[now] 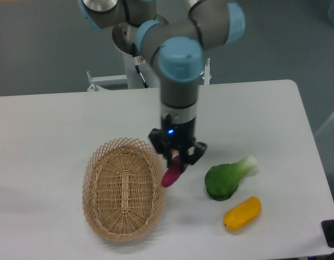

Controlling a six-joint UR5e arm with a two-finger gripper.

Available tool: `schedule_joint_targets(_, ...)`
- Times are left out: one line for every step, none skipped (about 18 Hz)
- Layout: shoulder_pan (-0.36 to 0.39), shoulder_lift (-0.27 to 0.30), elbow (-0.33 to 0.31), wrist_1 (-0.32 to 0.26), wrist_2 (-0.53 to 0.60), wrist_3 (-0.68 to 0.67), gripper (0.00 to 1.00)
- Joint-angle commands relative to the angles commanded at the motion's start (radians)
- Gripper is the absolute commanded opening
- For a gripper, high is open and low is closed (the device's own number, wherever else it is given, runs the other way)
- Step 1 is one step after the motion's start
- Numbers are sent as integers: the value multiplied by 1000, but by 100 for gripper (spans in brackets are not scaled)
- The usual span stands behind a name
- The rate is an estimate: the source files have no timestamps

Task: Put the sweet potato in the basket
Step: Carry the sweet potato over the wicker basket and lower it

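Observation:
The sweet potato (171, 174) is a small magenta-purple tuber hanging tilted from my gripper (177, 160), which is shut on its upper end. It hangs just right of the basket's right rim, above the table. The basket (122, 187) is an oval tan wicker basket with a looped lattice rim, lying at the lower left of the gripper. Its inside shows nothing in it.
A green leafy vegetable with a pale stalk (227, 177) lies right of the gripper. A yellow-orange oblong vegetable (242, 213) lies in front of it. The white table's right edge (313, 146) runs diagonally; a dark object (332, 233) sits at the lower right corner.

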Motion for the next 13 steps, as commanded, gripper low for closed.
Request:
schedule_joint_targets(-31,-14,3,2,26,-25,30)
schedule_joint_targets(-60,-25,3,11,49,-45,30)
schedule_joint_targets(-81,-35,0,30,60,-71,30)
schedule_joint_targets(-97,-54,0,46,65,-95,30)
schedule_joint_targets(-111,-71,0,55,83,-109,30)
schedule_joint_targets(-126,-86,-2,58,106,-109,30)
schedule_joint_targets(-140,-100,-2,61,133,-106,30)
schedule_joint_targets(-149,-115,-2,61,155,-97,30)
schedule_joint_targets(-154,-129,-3,61,167,-85,30)
schedule_joint_targets(-157,-143,-3,61,180,-71,30)
schedule_joint_targets(-160,-152,-3,61,190,-66,30)
schedule_joint_targets(-163,-155,-3,63,197,-66,30)
schedule_joint_targets(-164,-163,-3,64,198,-66,30)
